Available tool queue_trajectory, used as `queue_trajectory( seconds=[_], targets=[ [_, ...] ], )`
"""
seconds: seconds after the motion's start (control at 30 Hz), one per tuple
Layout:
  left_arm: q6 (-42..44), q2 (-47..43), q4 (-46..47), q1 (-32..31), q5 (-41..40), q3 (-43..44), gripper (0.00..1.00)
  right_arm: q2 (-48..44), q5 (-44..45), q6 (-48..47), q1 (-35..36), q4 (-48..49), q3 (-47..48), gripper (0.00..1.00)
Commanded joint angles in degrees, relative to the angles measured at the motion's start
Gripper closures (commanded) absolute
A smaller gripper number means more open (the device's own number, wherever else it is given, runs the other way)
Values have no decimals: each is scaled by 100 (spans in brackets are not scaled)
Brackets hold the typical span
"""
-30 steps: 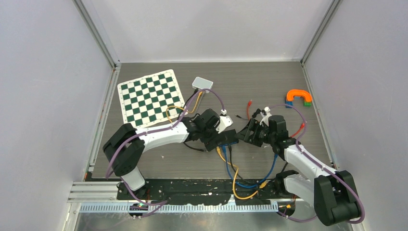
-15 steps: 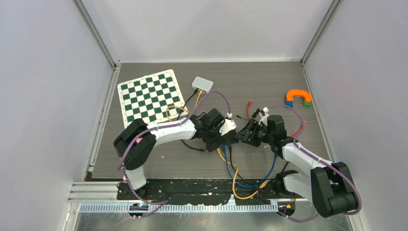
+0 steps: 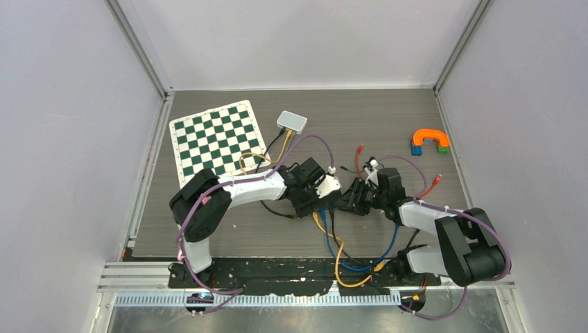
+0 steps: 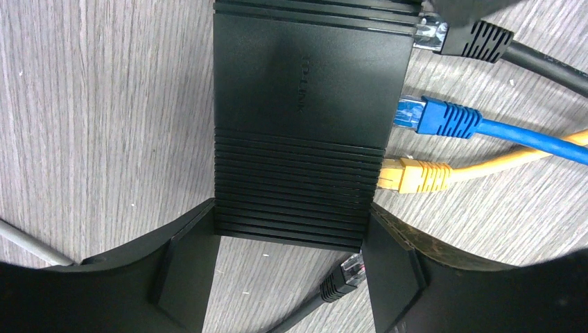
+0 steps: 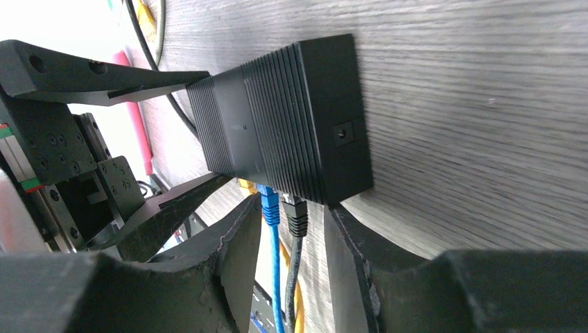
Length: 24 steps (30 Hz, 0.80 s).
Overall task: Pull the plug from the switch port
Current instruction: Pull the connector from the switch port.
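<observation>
The black switch (image 4: 305,118) lies on the table, and my left gripper (image 4: 288,229) is shut on its near end, one finger on each long side. A black plug (image 4: 471,41), a blue plug (image 4: 437,118) and a yellow plug (image 4: 416,175) sit in ports along its right side. In the right wrist view the switch (image 5: 291,139) is just ahead of my right gripper (image 5: 291,215). That gripper is open, with the blue plug (image 5: 269,201) and black plug (image 5: 295,211) between its fingers. In the top view both grippers, left (image 3: 320,201) and right (image 3: 350,198), meet at the switch (image 3: 331,200).
A loose black plug (image 4: 343,274) lies on the table between my left fingers. Blue, yellow and black cables trail toward the near edge (image 3: 347,260). A chessboard mat (image 3: 217,139), a white box (image 3: 292,121), red-tipped cables (image 3: 359,149) and coloured blocks (image 3: 430,141) lie farther back.
My right gripper has moved left, closing in on the switch's port side. My left arm has moved down and stays on the switch.
</observation>
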Motion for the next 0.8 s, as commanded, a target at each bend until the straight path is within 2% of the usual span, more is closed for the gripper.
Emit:
queue_trajectory(
  seconds=[0.0,0.6,0.7,0.77],
  targets=[
    [49,38,-18,-17,160,186,37,254,-162,262,219,681,-37,55],
    [12,33,14,-12,182,170,38,991,-183,641,295,1781,-277,65],
    [13,16,20,-14,189,174,38,1095,-233,694,302,1909,-302,68],
    [13,21,24,-12,193,170,38,1144,-254,691,297,1977,-318,74]
  ],
)
